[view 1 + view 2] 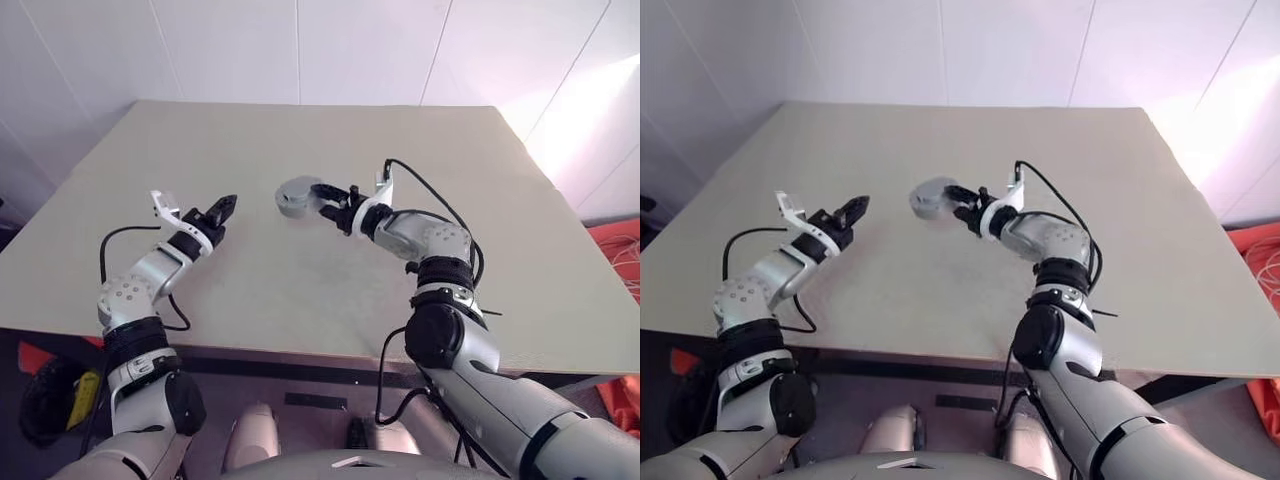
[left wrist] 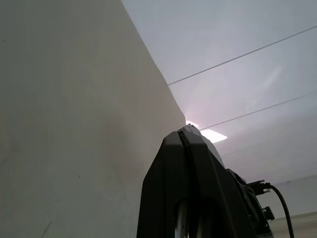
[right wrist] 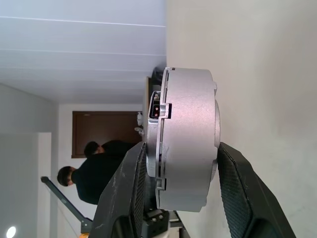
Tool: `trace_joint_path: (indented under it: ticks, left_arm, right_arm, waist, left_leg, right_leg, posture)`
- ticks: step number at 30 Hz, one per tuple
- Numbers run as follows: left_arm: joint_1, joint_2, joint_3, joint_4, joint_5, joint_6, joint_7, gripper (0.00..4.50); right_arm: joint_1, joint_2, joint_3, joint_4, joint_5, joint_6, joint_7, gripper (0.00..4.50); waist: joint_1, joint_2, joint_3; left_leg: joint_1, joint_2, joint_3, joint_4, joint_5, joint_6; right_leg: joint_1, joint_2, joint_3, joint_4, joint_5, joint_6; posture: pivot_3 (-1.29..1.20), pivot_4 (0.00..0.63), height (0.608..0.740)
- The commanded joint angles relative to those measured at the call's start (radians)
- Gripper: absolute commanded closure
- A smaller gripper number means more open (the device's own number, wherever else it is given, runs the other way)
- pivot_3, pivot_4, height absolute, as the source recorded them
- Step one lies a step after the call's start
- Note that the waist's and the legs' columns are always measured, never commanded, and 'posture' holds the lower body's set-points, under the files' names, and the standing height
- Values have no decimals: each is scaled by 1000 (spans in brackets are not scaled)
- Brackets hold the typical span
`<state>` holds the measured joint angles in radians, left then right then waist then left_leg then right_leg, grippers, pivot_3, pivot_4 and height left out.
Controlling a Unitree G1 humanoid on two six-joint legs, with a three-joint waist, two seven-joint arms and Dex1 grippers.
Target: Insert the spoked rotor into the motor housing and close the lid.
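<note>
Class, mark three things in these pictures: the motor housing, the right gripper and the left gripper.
motor housing [image 3: 185,139]: right wrist view, on its grey metal side wall.
right gripper [image 1: 322,196]: left eye view, midway between its fingertips.
left gripper [image 1: 228,205]: left eye view, at its closed fingertips.

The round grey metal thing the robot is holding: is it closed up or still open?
Closed, apparently. The motor housing shows as one grey drum with a thin seam near one face, clamped across its flat faces by the right gripper. Its inside is hidden.

Table [image 1: 300,270]: you see beige, bare top across mid-frame.
Wall [image 1: 300,50]: white panels, top of frame.
People [image 3: 99,173]: you'll spot two, dark-clothed, lower left, right wrist view.
</note>
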<state>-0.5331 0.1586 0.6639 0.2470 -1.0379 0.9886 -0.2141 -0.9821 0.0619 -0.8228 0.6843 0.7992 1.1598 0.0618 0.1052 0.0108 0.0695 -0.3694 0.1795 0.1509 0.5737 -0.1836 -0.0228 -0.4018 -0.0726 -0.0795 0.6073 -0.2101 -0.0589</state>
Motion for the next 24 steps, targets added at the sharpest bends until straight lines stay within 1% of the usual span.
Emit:
trace_joint_path:
  ticks: [1,4,5,6,8,9,10,13,14,17,20,24]
  left_arm:
    - [0,0,1,-28,-61,3,-8,4114]
    - [10,2,-3,-37,-93,10,-16,3291]
    - [15,4,-8,-42,-101,14,-19,2901]
    - [19,6,-12,-46,-107,16,-19,2645]
    - [25,7,-19,-55,-122,22,-13,1978]
    - [27,7,-19,-57,-132,26,-4,1603]
    - [26,5,-17,-55,-143,31,8,1321]
    - [11,-3,6,-10,-206,63,80,251]
    - [8,-3,11,5,-242,89,97,31]
    - [-2,-5,18,41,-342,149,109,31]
    - [-17,-9,9,77,-376,155,110,31]
    - [-40,-19,-10,111,-416,174,107,31]
  right_arm:
    - [-43,-2,-5,-45,91,9,-8,2477]
    - [-37,-1,5,-55,112,11,-19,2477]
    - [-35,-1,9,-56,116,9,-22,2477]
    - [-34,-2,12,-57,119,8,-24,2477]
    - [-30,-3,17,-59,128,7,-29,2477]
    - [-30,-3,19,-60,134,7,-32,2477]
    - [-30,-4,19,-61,141,7,-34,2477]
    - [-37,-3,14,-70,175,30,-37,2477]
    - [-40,-1,14,-78,192,47,-38,2477]
    - [-39,11,21,-112,244,106,-44,2477]
    - [-26,22,38,-147,279,152,-49,2477]
    - [2,34,79,-179,290,190,-54,2477]
  waist:
    - [0,0,0]
    - [0,0,0]
    - [0,0,0]
    - [0,0,0]
    - [0,0,0]
    - [0,0,0]
    - [0,0,0]
    - [0,0,0]
    - [0,0,0]
    - [0,0,0]
    - [1,0,0]
    - [2,0,0]
  left_leg:
    - [0,0,0,0,0,0]
    - [0,0,0,0,0,0]
    - [0,0,0,0,0,0]
    - [0,0,0,0,0,0]
    - [0,0,0,0,0,0]
    - [0,0,0,0,0,0]
    - [0,0,0,0,0,0]
    - [0,0,0,1,0,0]
    - [0,0,0,1,0,0]
    - [-1,0,0,1,0,0]
    - [-1,0,0,1,0,0]
    - [-1,0,-1,2,0,0]
  right_leg:
    - [0,0,0,0,0,0]
    - [0,0,0,0,0,0]
    - [0,0,0,0,0,0]
    - [0,0,0,0,0,0]
    - [0,0,0,0,0,0]
    - [0,0,0,0,0,0]
    - [0,0,0,0,0,0]
    - [0,0,0,0,0,0]
    - [0,0,0,1,0,0]
    - [0,0,0,1,0,0]
    - [0,0,0,1,0,1]
    - [0,0,0,1,1,1]
  posture:
    - [0,0,740]
    - [0,0,740]
    - [0,0,740]
    - [0,0,740]
    - [0,0,740]
    - [0,0,740]
    - [0,0,740]
    - [0,0,740]
    - [0,0,740]
    - [0,0,740]
    - [0,0,740]
    - [0,0,740]
